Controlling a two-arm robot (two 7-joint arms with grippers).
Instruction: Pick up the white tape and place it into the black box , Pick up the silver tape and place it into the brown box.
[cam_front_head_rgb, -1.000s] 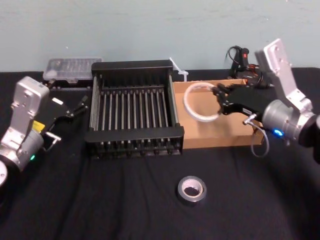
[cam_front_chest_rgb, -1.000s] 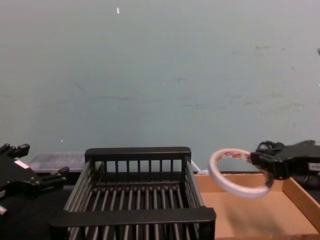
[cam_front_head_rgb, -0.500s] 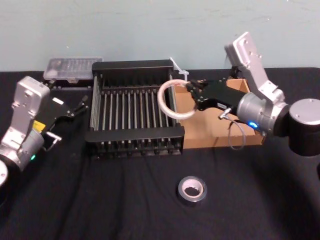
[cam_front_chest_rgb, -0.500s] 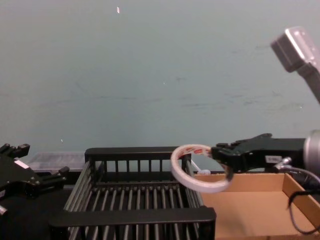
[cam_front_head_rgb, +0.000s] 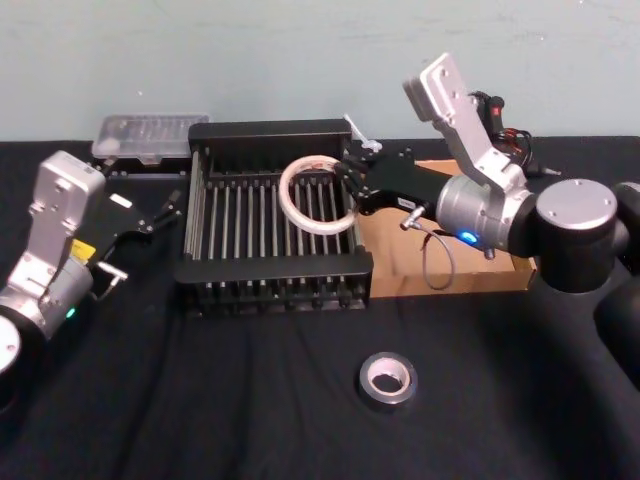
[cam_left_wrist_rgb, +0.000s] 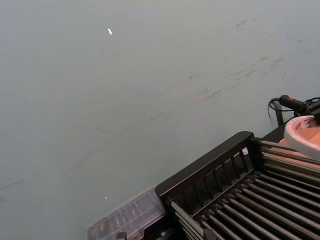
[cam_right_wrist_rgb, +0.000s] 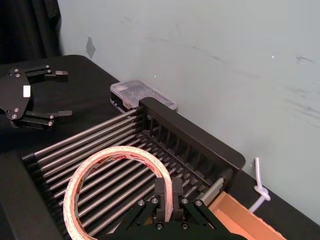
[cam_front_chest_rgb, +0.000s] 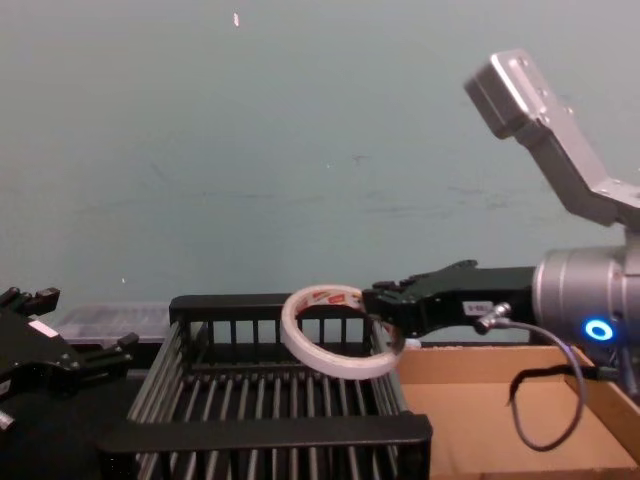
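Observation:
My right gripper (cam_front_head_rgb: 352, 187) is shut on the rim of the white tape (cam_front_head_rgb: 285, 198), a thin whitish ring with red print. It holds the ring tilted in the air over the right half of the black box (cam_front_head_rgb: 270, 268). The chest view shows the white tape (cam_front_chest_rgb: 340, 365) above the crate's bars, gripper (cam_front_chest_rgb: 385, 312) on its right edge. In the right wrist view the fingers (cam_right_wrist_rgb: 161, 192) pinch the white tape (cam_right_wrist_rgb: 120, 151). The silver tape (cam_front_head_rgb: 387, 380) lies flat on the black cloth in front. The brown box (cam_front_head_rgb: 450, 275) sits right of the crate. My left gripper (cam_front_head_rgb: 160, 212) rests open at the left.
A clear plastic case (cam_front_head_rgb: 150, 135) lies behind the crate's left corner. A white zip tie (cam_front_head_rgb: 360, 140) sits at the back between the two boxes. Black cables (cam_front_head_rgb: 495, 115) lie behind the brown box. Black cloth covers the table.
My right gripper has carried the white tape leftward, from over the brown box to over the black box. The left arm and the silver tape have not moved.

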